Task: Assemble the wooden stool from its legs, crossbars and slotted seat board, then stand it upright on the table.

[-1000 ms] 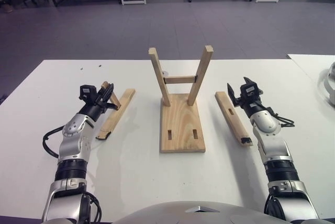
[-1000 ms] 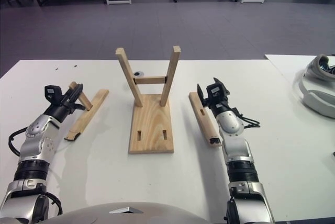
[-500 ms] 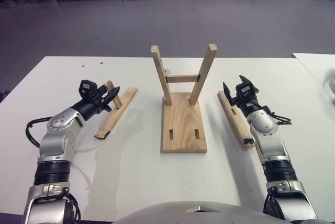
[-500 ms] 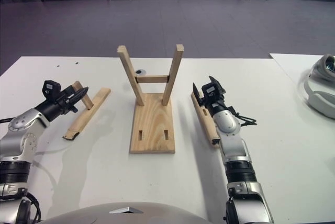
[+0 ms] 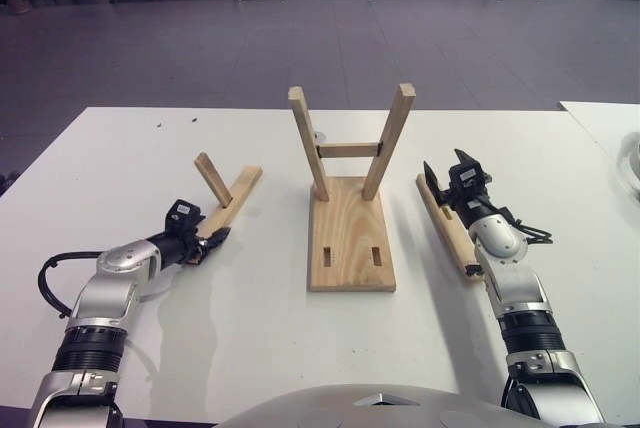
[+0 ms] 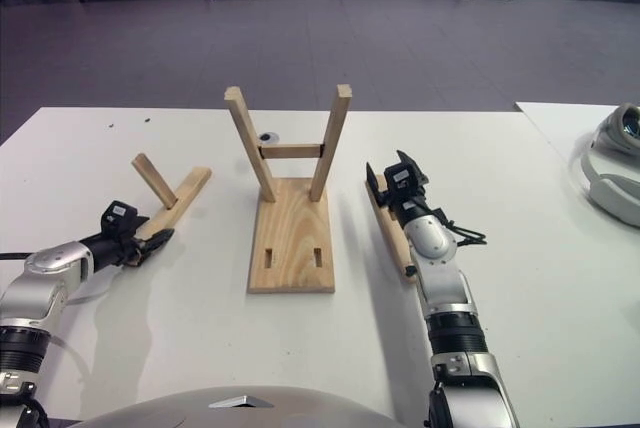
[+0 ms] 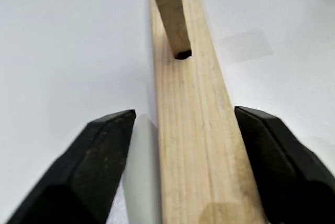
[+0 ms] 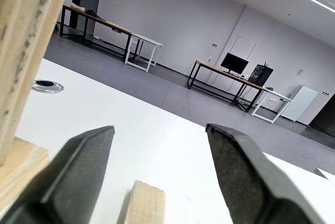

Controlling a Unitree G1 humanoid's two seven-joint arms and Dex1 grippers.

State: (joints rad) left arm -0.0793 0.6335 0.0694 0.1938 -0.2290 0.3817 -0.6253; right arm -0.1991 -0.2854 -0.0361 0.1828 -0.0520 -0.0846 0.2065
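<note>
Worry: left gripper point(image 5: 214, 241) and right gripper point(image 5: 444, 170) sit open; I reckon the crossbar leg point(image 5: 231, 202) skids if pinched off-centre.

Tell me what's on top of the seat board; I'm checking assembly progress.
Two legs stand at the far end of the seat board, joined by a crossbar; two near slots are empty. The legs' lower ends are hidden.
</note>
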